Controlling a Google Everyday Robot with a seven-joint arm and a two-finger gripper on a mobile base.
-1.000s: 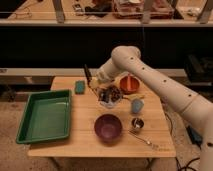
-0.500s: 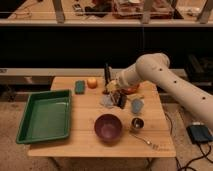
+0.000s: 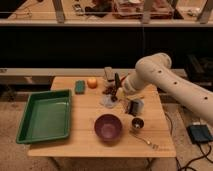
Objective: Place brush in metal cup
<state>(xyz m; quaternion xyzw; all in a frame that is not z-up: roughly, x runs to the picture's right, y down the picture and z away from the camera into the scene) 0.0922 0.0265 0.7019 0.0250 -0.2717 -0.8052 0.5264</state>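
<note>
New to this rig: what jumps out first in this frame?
The big white arm reaching in from the right, its gripper shut on the brush above the middle of the table. Then the green tray at left and the purple bowl up front, metal cup beside it.

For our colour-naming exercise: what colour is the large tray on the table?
Green tray, best in camera view; the gripper holds the brush above the table.

Shiny metal cup (image 3: 137, 123), matt wooden table (image 3: 86, 144), glossy plastic tray (image 3: 45, 117).

Dk brush (image 3: 117, 80), purple bowl (image 3: 108, 126), grn tray (image 3: 42, 117)
</note>
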